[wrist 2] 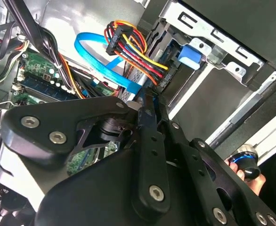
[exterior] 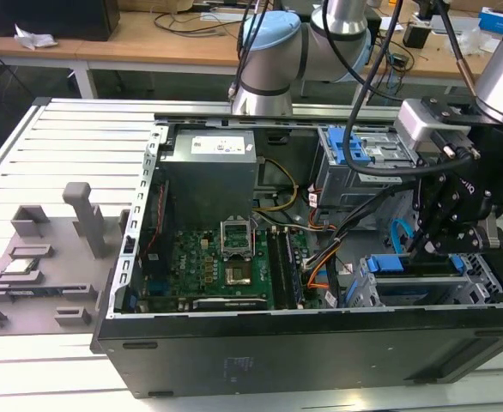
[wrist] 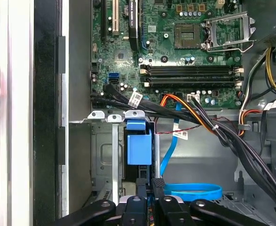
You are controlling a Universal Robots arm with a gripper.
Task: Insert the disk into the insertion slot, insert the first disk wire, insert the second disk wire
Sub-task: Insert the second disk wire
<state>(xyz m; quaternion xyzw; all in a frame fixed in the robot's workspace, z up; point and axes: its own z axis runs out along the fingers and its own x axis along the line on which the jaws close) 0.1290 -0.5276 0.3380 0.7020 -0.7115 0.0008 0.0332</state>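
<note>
The disk [exterior: 410,265], edged by its blue carrier, lies inside the insertion slot [exterior: 485,283] at the case's front corner on the exterior view's right. Its blue carrier tab [wrist: 139,147] shows just beyond my fingertips [wrist: 158,182] in the first wrist view. The same tab [wrist 2: 192,56] sits in the slot's perforated metal frame [wrist 2: 213,43]. My gripper [wrist 2: 147,101] is shut on the end of a flat blue wire [wrist 2: 107,63] right at the disk's back. A red, yellow and black wire bundle [wrist 2: 138,56] ends in a black plug [wrist 2: 163,77] beside it.
The open case holds the motherboard [exterior: 226,257], a power supply box [exterior: 210,176] and a taller grey cage with a blue clip [exterior: 354,159]. Black cables [wrist: 213,129] cross above the slot. A hand [wrist 2: 251,176] with a round blue and black object sits beside the case's edge.
</note>
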